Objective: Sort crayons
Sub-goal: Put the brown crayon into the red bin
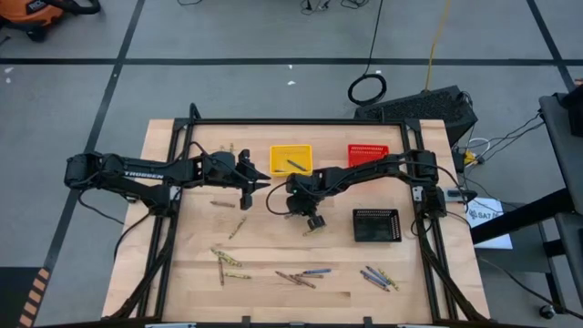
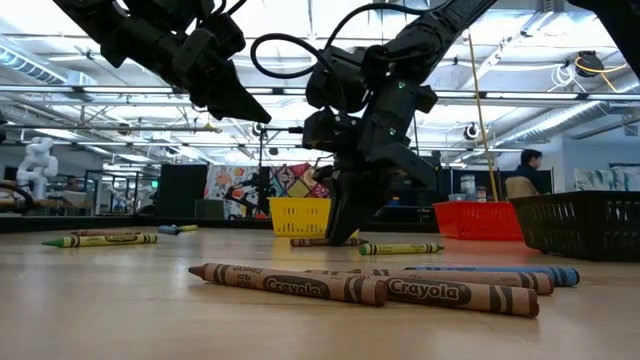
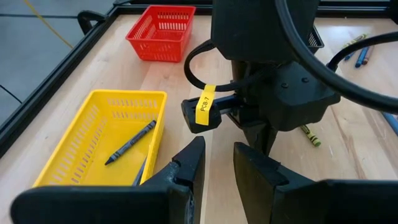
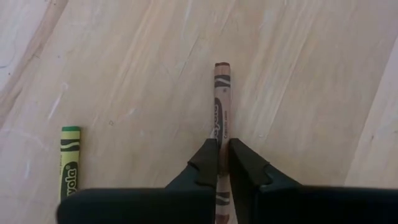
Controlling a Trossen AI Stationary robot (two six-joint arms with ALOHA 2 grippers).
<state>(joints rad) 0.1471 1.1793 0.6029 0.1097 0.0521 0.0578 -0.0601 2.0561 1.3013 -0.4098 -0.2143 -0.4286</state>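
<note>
A brown crayon lies on the wooden table near its middle, and my right gripper is shut on it. A yellow-green crayon lies beside it, untouched. The low view shows my right gripper down at the tabletop, on the brown crayon. My left gripper hangs open above the table next to the yellow basket, which holds a blue-grey crayon. More crayons lie flat along the near part of the table. My right gripper pinches the brown crayon's two long sides between its two fingertips, about midway along the stick. The fingers come steeply down from above. The crayon lies flat on the table, its blunt end sticking out past the fingertips.
A red basket stands at the far right and a black basket at the right. Crayon groups lie at the near left and near right; others lie at the far left. A dark frame rims the table.
</note>
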